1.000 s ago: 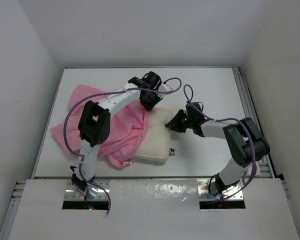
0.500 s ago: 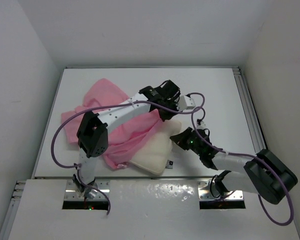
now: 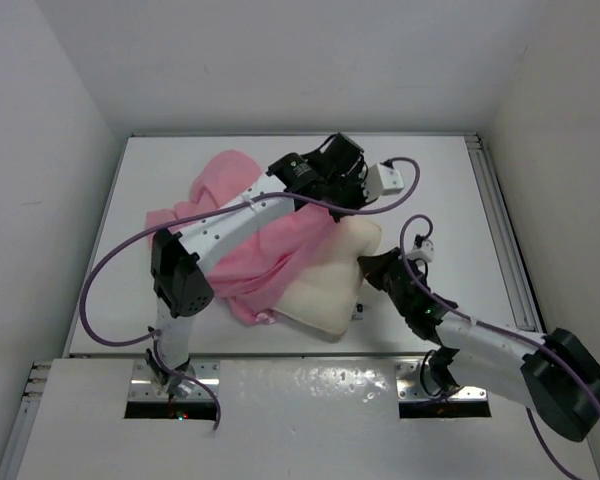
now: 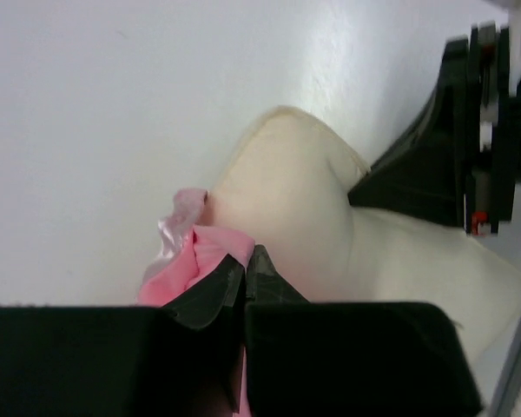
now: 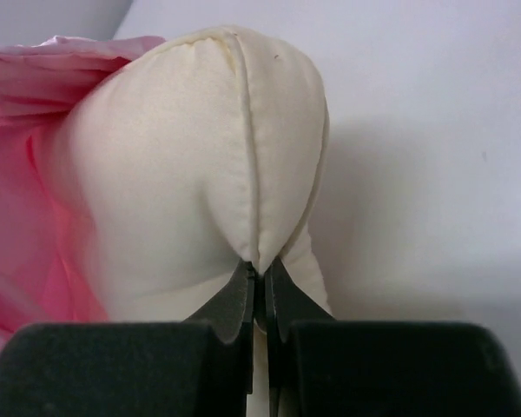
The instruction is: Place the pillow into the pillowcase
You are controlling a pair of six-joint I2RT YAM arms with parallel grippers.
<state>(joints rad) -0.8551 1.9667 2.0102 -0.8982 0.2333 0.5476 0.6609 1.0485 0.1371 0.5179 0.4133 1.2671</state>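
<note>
The cream pillow (image 3: 332, 283) lies in the middle of the table, its left part under the pink satin pillowcase (image 3: 242, 222). My left gripper (image 3: 332, 203) is shut on the pillowcase's edge at the pillow's far corner; in the left wrist view (image 4: 244, 261) pink cloth (image 4: 191, 261) sits between its closed fingers next to the pillow (image 4: 304, 208). My right gripper (image 3: 372, 268) is shut on the pillow's right edge seam; the right wrist view (image 5: 260, 274) shows the pillow (image 5: 200, 156) pinched there, with the pillowcase (image 5: 35, 113) to its left.
The white table (image 3: 430, 180) is walled by white panels at the back and both sides. A raised rail (image 3: 500, 220) runs along the right edge. Purple cables loop over both arms. A small tag (image 3: 358, 308) sticks out at the pillow's near edge.
The left gripper has pulled the pillowcase edge farther back and right over the pillow. The right gripper has closed on the pillow and risen with it, which has turned and shifted right.
</note>
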